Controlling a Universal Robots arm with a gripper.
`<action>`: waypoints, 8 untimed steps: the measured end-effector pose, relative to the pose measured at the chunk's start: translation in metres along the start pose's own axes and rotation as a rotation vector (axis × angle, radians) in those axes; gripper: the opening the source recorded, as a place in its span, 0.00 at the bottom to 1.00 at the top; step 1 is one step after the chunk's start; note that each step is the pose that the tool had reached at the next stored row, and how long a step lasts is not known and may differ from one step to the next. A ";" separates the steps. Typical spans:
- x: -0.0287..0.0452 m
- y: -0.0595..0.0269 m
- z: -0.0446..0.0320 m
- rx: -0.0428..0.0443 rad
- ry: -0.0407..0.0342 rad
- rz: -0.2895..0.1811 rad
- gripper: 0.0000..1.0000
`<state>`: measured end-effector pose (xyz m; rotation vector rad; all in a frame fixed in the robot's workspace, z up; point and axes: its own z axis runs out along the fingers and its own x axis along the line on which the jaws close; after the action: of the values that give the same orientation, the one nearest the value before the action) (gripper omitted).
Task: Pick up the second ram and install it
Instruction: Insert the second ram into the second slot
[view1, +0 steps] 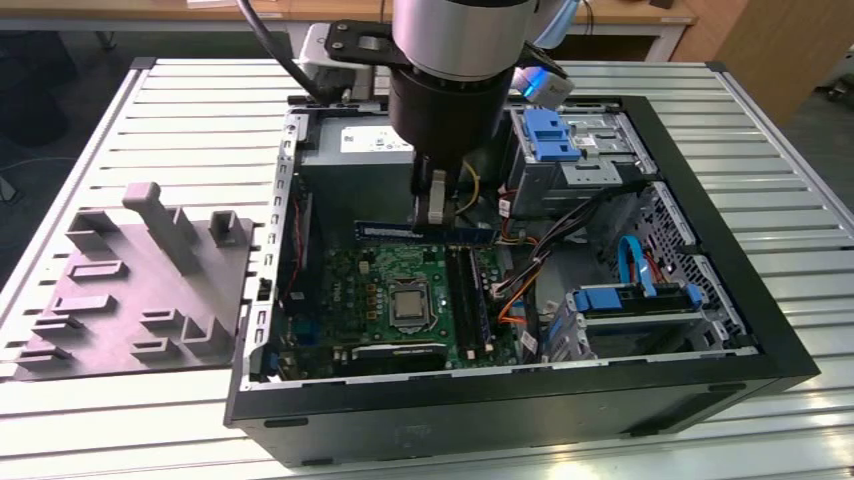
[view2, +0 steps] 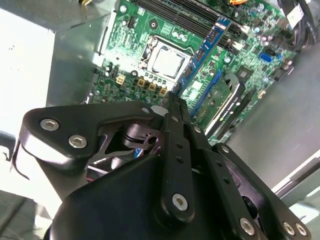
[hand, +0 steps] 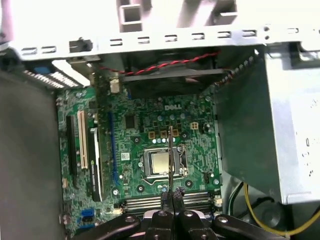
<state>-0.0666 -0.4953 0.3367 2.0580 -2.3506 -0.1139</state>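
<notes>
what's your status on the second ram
gripper shut on second ram. Ram above motherboard, not seated. cables close beside slots, exterior view's right.

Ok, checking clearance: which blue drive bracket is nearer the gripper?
The blue bracket atop the drive cage, close to the gripper holding the second ram; the other blue bracket lies further toward the exterior view's right.

Bright even overhead light, table slats (view1: 200, 110) gleaming, computer case (view1: 787, 350) shadowed inside, the second ram (view1: 461, 234) dim beneath the arm (view1: 454, 60), power-supply box (view2: 25, 65) blown white in the second wrist view, gripper (view2: 172, 100) underexposed there
</notes>
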 end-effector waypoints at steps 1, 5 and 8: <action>0.0000 0.0000 0.0001 0.0007 -0.0012 0.018 0.11; 0.0000 0.0000 0.0006 0.0033 -0.0059 0.091 0.11; 0.0000 0.0000 0.0009 0.0053 -0.0094 0.145 0.11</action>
<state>-0.0666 -0.4953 0.3358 1.8846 -2.4983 -0.1155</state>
